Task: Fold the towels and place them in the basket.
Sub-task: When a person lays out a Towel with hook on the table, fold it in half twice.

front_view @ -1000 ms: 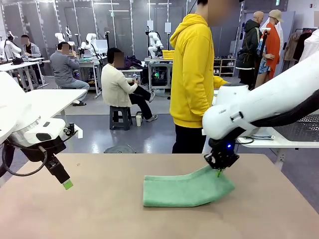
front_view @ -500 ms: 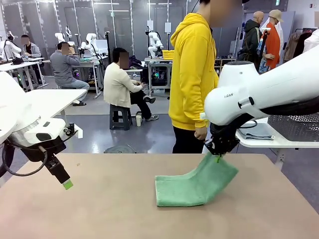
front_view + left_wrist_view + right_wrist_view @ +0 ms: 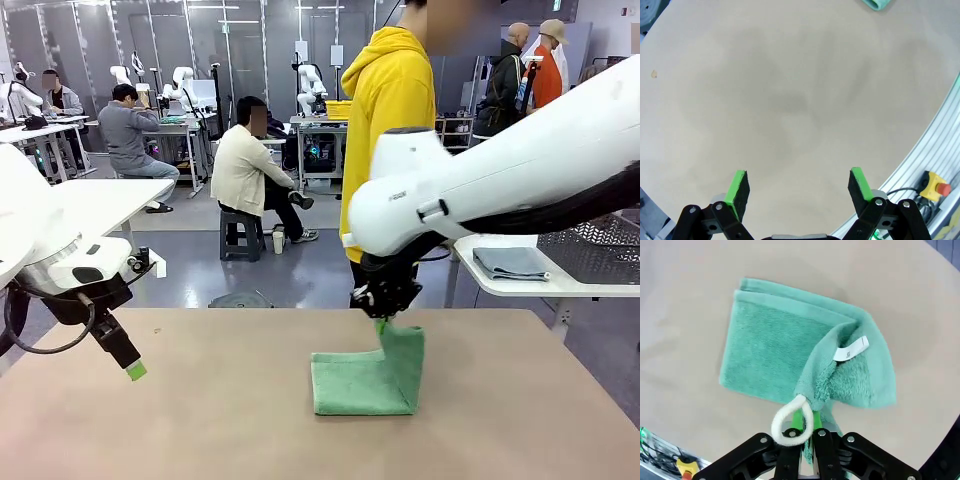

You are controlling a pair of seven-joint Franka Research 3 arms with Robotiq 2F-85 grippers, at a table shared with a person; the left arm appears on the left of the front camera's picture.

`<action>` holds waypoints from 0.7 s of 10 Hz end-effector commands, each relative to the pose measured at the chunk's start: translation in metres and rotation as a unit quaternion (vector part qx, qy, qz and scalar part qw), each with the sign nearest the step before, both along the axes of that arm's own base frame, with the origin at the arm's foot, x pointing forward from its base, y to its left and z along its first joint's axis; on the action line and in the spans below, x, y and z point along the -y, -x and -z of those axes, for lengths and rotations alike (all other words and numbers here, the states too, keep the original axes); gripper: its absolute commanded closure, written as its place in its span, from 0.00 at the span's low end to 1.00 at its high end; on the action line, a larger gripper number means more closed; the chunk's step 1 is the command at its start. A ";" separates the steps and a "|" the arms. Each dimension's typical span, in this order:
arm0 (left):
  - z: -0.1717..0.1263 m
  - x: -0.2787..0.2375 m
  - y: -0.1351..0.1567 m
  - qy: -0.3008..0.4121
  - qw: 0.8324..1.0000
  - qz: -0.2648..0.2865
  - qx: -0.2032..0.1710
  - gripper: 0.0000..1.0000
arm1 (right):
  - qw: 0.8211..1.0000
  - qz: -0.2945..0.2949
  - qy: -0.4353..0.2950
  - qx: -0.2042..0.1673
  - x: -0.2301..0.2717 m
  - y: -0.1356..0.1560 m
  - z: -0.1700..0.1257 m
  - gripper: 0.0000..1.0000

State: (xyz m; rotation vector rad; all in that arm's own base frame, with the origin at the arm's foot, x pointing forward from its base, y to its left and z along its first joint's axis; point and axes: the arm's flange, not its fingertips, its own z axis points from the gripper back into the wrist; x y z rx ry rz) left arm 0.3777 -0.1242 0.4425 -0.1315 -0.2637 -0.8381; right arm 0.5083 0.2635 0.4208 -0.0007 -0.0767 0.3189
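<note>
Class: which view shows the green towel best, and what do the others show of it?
The right wrist view: it shows the green towel from above, with its white loop, label and the corner pinched in the right claw. The front view shows it side-on, one end lifted; the left wrist view catches a corner.

Lab hall: seated people [image 3: 243, 160] at workbenches [image 3: 110, 197]

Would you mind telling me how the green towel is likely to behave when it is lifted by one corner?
Probably floppy: the towel hangs limp from the shut right gripper while the rest lies flat on the table. Likely light, since a pinch at one edge lifts it. Its fuzzy pile probably resists slipping.
</note>
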 end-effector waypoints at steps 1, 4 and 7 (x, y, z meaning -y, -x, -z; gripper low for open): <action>-0.001 0.002 -0.004 -0.004 1.000 -0.009 0.001 0.00 | 0.999 0.022 0.022 -0.022 -0.029 -0.016 0.014 1.00; -0.001 0.002 -0.004 -0.004 1.000 -0.009 0.001 0.00 | 0.999 0.035 0.017 -0.033 -0.059 -0.023 0.039 1.00; -0.001 0.002 -0.004 -0.004 1.000 -0.009 0.001 0.00 | 0.998 0.042 0.011 -0.044 -0.069 -0.029 0.059 1.00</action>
